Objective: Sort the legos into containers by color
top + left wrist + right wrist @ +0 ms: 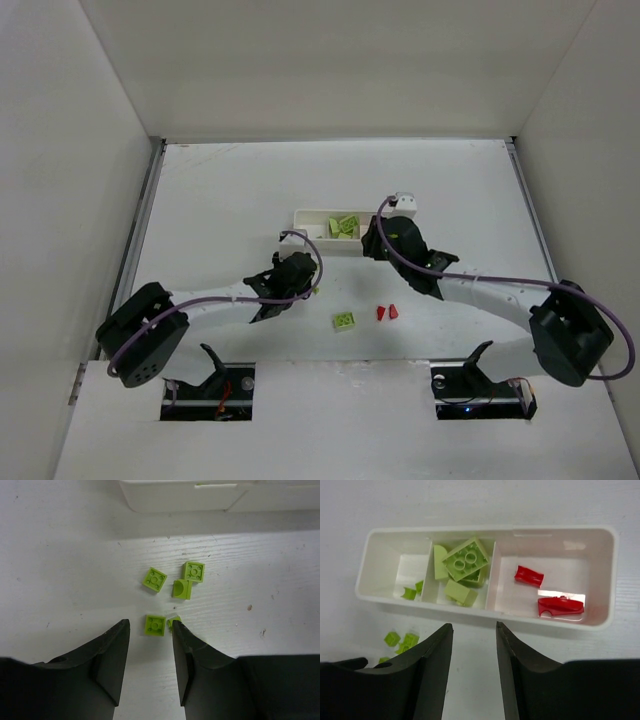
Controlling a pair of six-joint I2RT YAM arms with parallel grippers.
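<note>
Two red pieces point(528, 576) and several green bricks point(465, 560) sat in the tray point(490, 530) — reds right, greens middle and left. Loose green bricks point(154, 579) and two loose reds point(387, 312) lay unsorted on the table point(220, 200). Left gripper point(150, 630) and right gripper point(474, 630) both hung partly open, empty.

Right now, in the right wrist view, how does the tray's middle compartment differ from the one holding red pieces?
The middle compartment holds only lime-green legos; the end compartment holds only red legos. The green ones are piled and overlapping; the two red ones lie apart on bare floor. The end compartment looks wider than the middle one. Both belong to one white tray.
</note>
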